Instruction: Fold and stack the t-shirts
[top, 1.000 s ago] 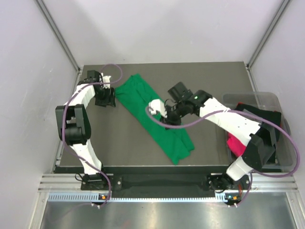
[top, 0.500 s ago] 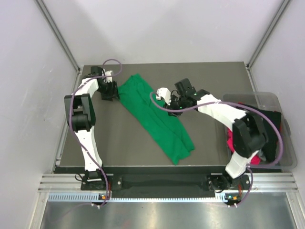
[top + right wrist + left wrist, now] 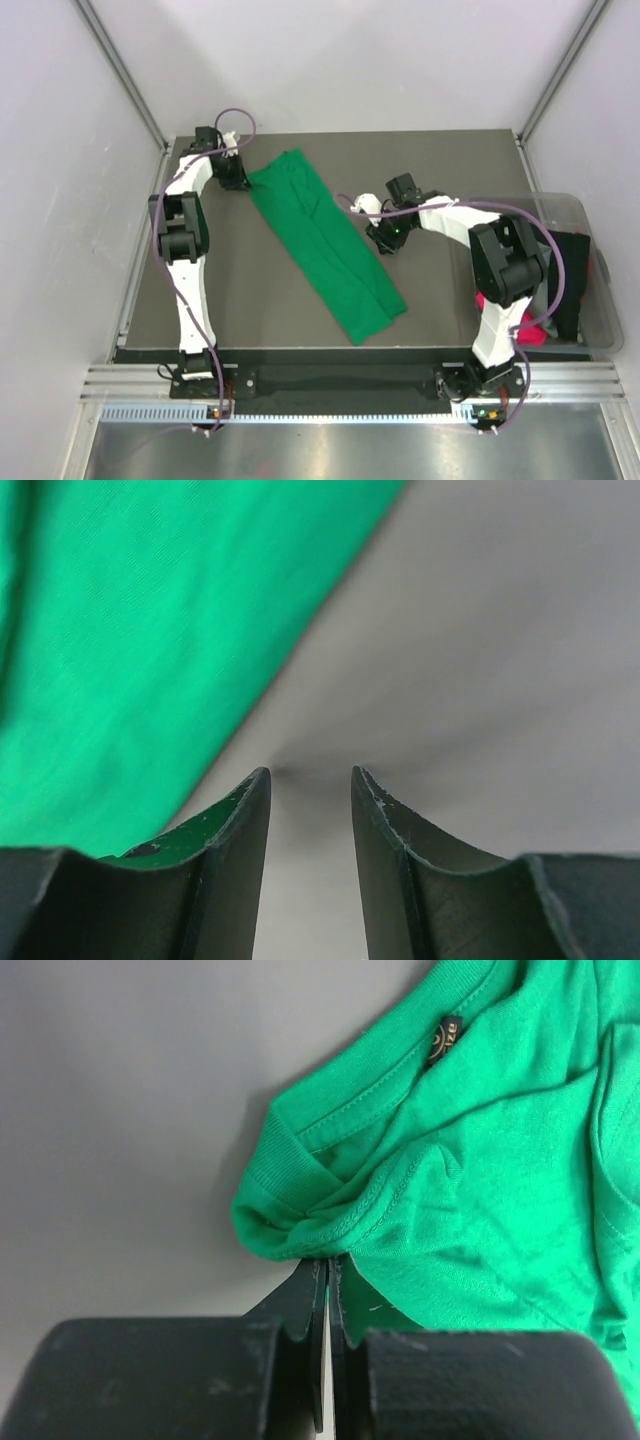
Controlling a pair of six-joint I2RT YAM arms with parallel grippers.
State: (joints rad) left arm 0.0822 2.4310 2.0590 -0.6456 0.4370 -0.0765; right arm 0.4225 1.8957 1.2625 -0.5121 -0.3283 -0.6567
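Note:
A bright green t-shirt (image 3: 322,240), folded into a long strip, lies diagonally across the dark table. Its collar end is at the far left. My left gripper (image 3: 240,182) sits at that collar end. In the left wrist view the left gripper (image 3: 328,1260) is shut, pinching bunched green t-shirt (image 3: 480,1160) fabric beside the collar. My right gripper (image 3: 384,243) is low over the table, just right of the strip's middle. In the right wrist view the right gripper (image 3: 310,775) stands open over bare table, with the green t-shirt (image 3: 120,630) edge just to its left.
A clear plastic bin (image 3: 603,335) stands on the table's right side. It holds a magenta-pink t-shirt (image 3: 488,300) and a black t-shirt (image 3: 572,262). Grey walls and metal posts close in the back and sides.
My left gripper moved to the far collar end and shut on the fabric. My right gripper came off the shirt's middle to its right edge, staying open. The strip lies straighter.

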